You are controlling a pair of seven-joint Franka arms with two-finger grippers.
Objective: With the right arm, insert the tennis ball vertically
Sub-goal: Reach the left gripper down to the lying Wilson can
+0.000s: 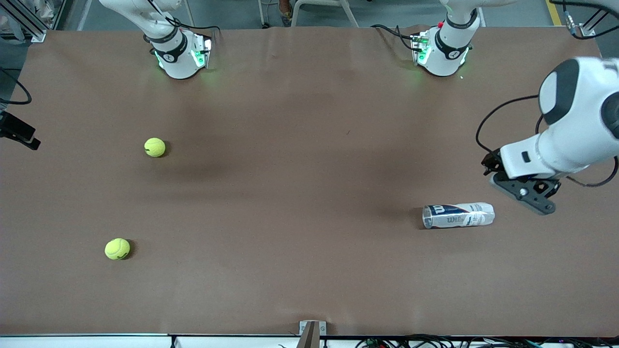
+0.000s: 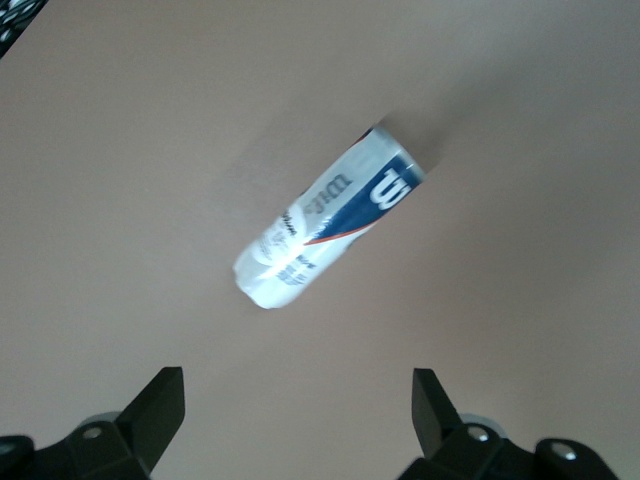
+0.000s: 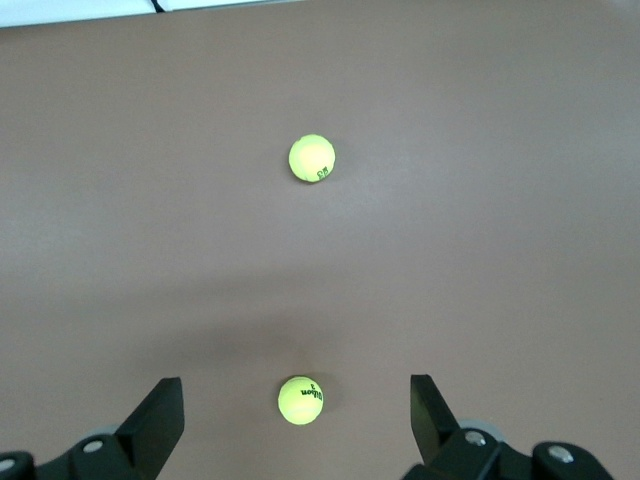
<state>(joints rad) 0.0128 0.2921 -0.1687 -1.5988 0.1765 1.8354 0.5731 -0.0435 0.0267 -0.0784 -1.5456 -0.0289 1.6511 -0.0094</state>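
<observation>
While the can (image 1: 458, 215) lies sideways, both tennis balls (image 1: 154, 147) rest outside.

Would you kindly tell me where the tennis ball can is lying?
The tennis ball can lies on its side toward the left arm's end of the table, just below the open left tool.

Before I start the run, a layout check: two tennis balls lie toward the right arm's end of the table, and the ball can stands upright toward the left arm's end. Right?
Not quite. The ball can is not upright; it lies on its side, as the front view and left wrist view show. The rest holds: both tennis balls lie toward the right arm's end, the can toward the left arm's.
</observation>
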